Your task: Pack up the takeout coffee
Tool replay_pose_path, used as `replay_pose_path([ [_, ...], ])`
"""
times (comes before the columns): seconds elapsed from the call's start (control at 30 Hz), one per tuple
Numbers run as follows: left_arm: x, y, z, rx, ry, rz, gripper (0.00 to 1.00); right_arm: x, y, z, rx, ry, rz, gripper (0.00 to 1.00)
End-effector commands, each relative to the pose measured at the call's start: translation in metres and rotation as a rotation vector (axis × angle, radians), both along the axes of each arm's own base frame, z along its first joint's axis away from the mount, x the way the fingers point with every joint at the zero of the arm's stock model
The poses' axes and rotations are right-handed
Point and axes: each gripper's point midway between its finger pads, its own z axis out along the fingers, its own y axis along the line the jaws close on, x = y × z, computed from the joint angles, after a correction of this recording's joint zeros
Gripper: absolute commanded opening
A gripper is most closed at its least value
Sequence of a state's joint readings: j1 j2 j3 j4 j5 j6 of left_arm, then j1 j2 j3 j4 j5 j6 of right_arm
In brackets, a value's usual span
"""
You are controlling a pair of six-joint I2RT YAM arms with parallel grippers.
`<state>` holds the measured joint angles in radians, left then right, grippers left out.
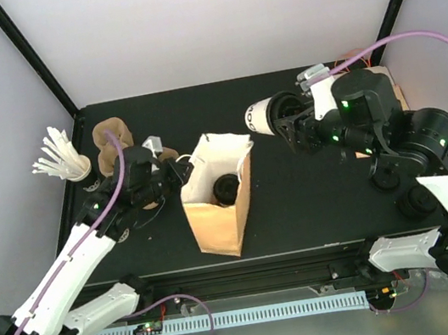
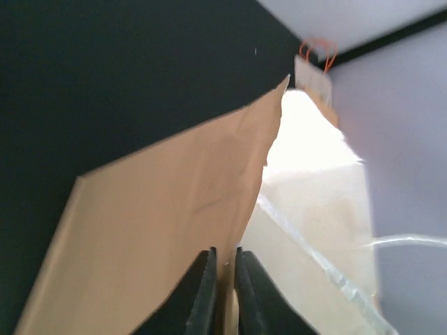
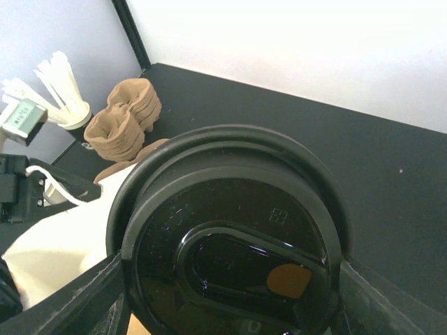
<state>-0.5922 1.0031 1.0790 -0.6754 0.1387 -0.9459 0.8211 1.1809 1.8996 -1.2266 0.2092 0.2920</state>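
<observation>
Takeout coffee (image 1: pixel 260 117): right gripper (image 1: pixel 286 116) holds; left gripper (image 2: pixel 223 255) pinches blurred bag (image 2: pixel 167 216).

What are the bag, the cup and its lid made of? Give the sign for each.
Bag: brown paper, matte; creased, thin folded edge. Cup: likely white paper; dull wall. Lid: probably black plastic; glossy, moulded ridges, reflections.

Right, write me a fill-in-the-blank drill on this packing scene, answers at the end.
1. The left gripper pinches the rim of the paper bag, whose mouth is ____.
2. The right gripper holds the takeout coffee, whose lid is ____.
3. The number of lidded cups already inside the paper bag is ____.
4. The white stirrers stand at the far ____ of the table.
Missing words: open; black; one; left.
</observation>
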Motion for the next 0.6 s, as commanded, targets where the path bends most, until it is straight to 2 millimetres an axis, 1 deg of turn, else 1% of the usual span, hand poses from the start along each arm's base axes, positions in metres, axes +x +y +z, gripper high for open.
replay_pose_path([
  [0.0,0.012,0.009,0.020,-0.162,-0.033,0.205,0.22,0.001,0.016,0.004,0.018,0.009,0.079,0.28],
  [0.07,0.012,0.006,0.023,-0.150,-0.045,0.189,0.44,0.002,0.021,0.001,0.019,0.019,0.089,0.27],
  [0.13,0.011,0.005,0.027,-0.103,-0.053,0.161,0.63,0.003,0.024,-0.001,0.021,0.029,0.099,0.27],
  [0.23,0.008,0.012,0.027,-0.042,-0.048,0.161,0.90,0.004,0.025,-0.003,0.022,0.034,0.102,0.27],
  [0.27,0.006,0.015,0.027,-0.030,-0.051,0.165,0.97,0.004,0.026,-0.003,0.021,0.035,0.104,0.27],
  [0.4,0.002,0.031,0.034,0.019,-0.117,0.187,0.99,0.006,0.027,-0.005,0.015,0.040,0.103,0.27],
  [0.47,0.002,0.040,0.042,0.074,-0.168,0.189,0.99,0.007,0.028,-0.006,0.011,0.043,0.104,0.27],
  [0.57,0.001,0.047,0.059,0.210,-0.242,0.125,0.99,0.007,0.030,-0.006,0.008,0.049,0.108,0.27],
])
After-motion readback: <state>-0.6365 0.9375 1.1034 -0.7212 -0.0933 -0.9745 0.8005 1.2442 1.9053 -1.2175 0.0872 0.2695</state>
